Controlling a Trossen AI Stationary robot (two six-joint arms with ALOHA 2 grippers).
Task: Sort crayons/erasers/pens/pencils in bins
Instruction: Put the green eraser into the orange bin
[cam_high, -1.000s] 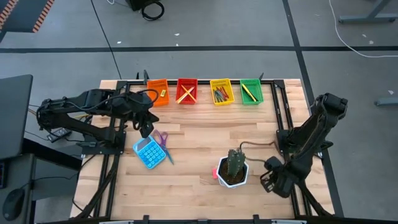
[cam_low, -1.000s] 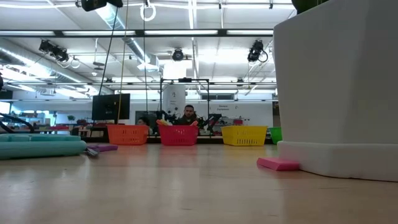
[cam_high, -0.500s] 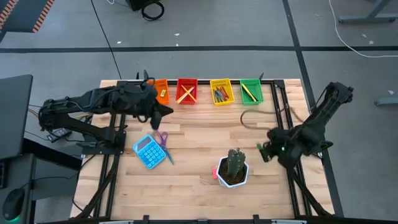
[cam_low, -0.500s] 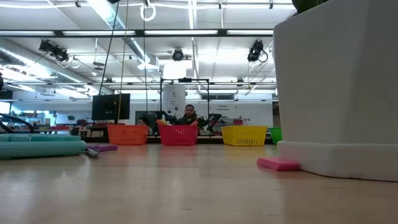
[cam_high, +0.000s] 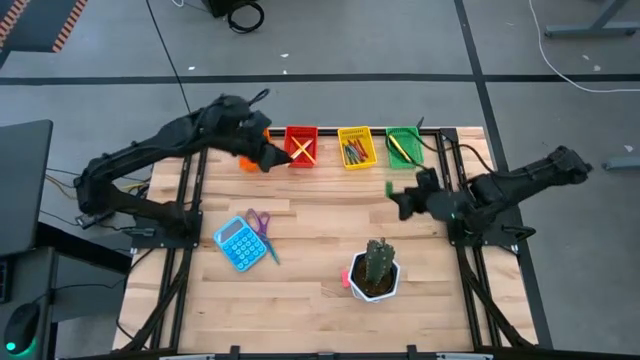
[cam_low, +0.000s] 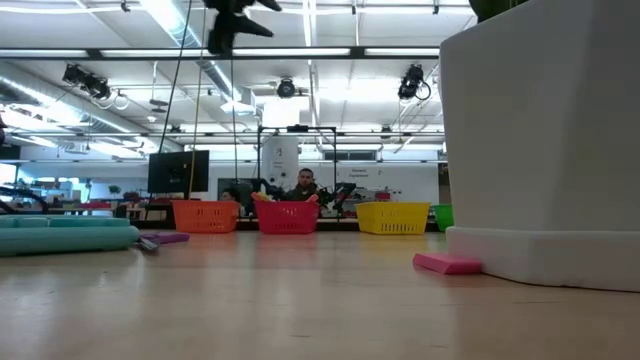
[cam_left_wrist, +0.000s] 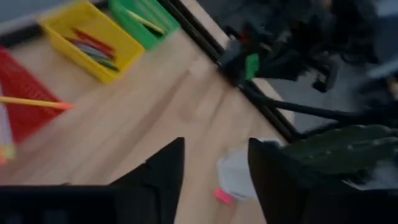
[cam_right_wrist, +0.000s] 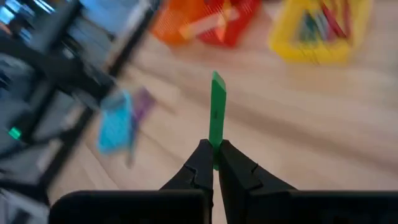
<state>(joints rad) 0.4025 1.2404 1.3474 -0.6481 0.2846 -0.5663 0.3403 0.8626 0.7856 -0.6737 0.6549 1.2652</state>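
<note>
My right gripper (cam_right_wrist: 214, 163) pinches a small flat green eraser (cam_right_wrist: 217, 111) upright between closed fingertips, above the bare wood table (cam_high: 330, 215) a little in front of the green slotted plastic bin (cam_high: 403, 146). From above the eraser (cam_high: 389, 189) is only a green speck; my right wrist view shows its slab shape. My left gripper (cam_left_wrist: 212, 163) hangs near the orange slotted bin (cam_high: 256, 148), fingers spread and empty. The red bin (cam_high: 300, 146) holds crossed yellow pencils (cam_high: 297, 150), the yellow bin (cam_high: 355, 147) mixed crayons (cam_high: 354, 151). The low view alone shows clearly a pink eraser block (cam_low: 447, 263) touching the white cactus pot (cam_low: 545, 140).
</note>
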